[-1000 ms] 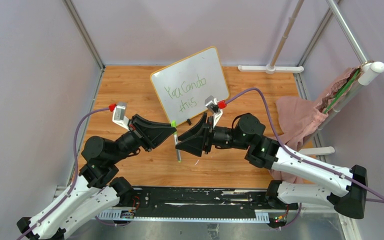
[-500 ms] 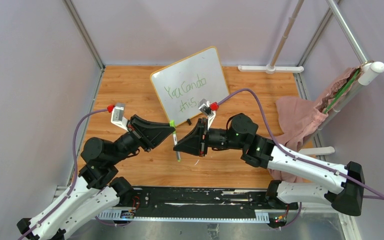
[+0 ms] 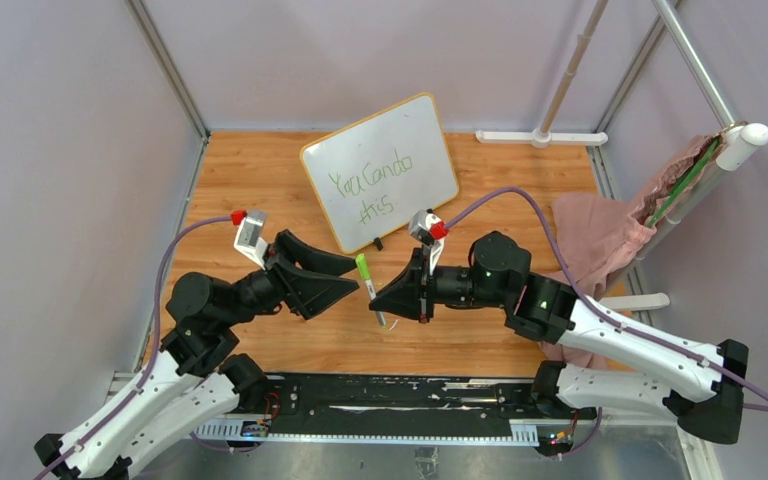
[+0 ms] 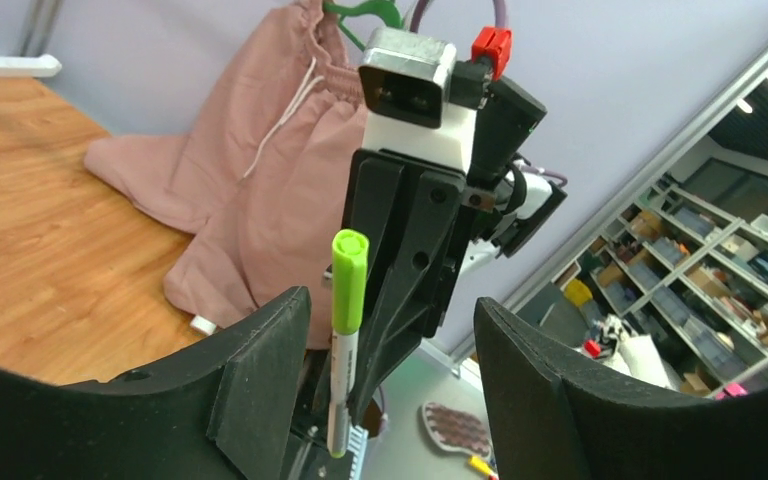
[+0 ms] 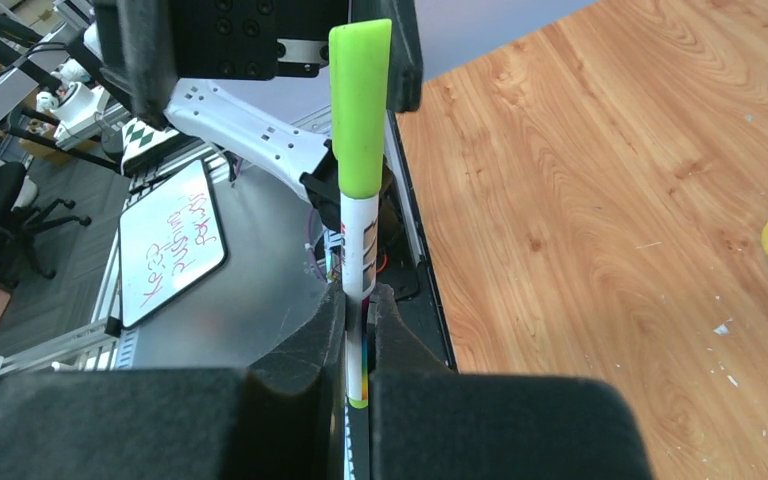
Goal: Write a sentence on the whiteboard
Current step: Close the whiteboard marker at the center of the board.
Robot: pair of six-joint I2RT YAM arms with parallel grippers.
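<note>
Right gripper (image 3: 378, 300) pinches the marker (image 3: 368, 283) low on its barrel, long axis roughly upright, green cap up — left gripper (image 3: 345, 272) gapes beside it, holding nothing — while the whiteboard (image 3: 400, 125) with its sentence (image 3: 370, 182) stands beyond both on the surface (image 3: 560, 180), the pinch plain only in the right wrist view.

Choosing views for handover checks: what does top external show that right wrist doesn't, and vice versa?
Only top external: the sentence in green on the whiteboard, the pink cloth at right, and that the left gripper stands open. Only right wrist: the right gripper shut on the white barrel of the marker, close up, plus a second board with red writing beyond the table. Both: the green-capped marker and the wooden table.
</note>
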